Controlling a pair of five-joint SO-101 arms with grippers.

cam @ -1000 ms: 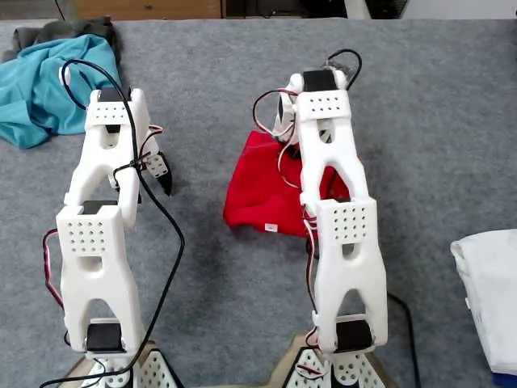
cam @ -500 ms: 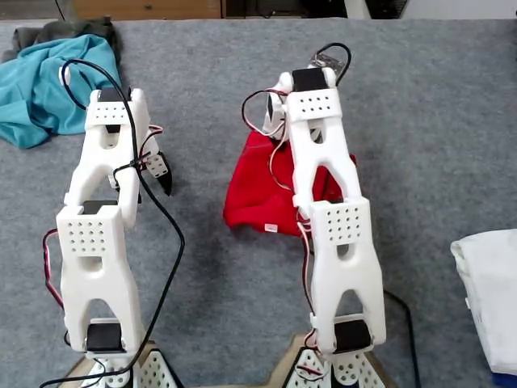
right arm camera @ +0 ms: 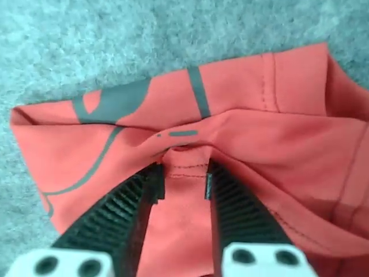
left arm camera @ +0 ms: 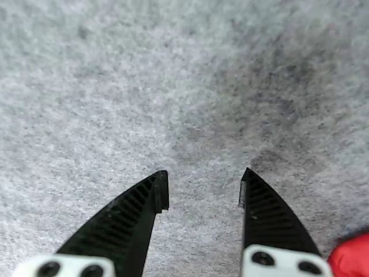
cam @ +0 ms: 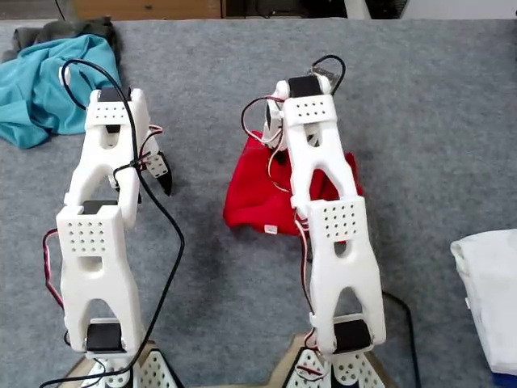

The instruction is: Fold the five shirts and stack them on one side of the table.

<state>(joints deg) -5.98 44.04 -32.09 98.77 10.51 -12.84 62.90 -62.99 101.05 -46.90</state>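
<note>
high view: red shirt (cam: pixel 258 190) crumpled mid table (cam: pixel 428 121) under the right arm; teal shirt (cam: pixel 44 81) at the far left corner, white shirt (cam: pixel 489 283) at the right edge.
left wrist view: left hand (left arm camera: pixel 203 187) released over bare table.
right wrist view: right hand (right arm camera: pixel 183 173) open on a dark-printed red shirt fold.

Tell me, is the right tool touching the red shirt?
Touching. The right wrist view shows the right tool pressed into the red shirt, with a puckered fold of cloth lying between its two tips.
</note>
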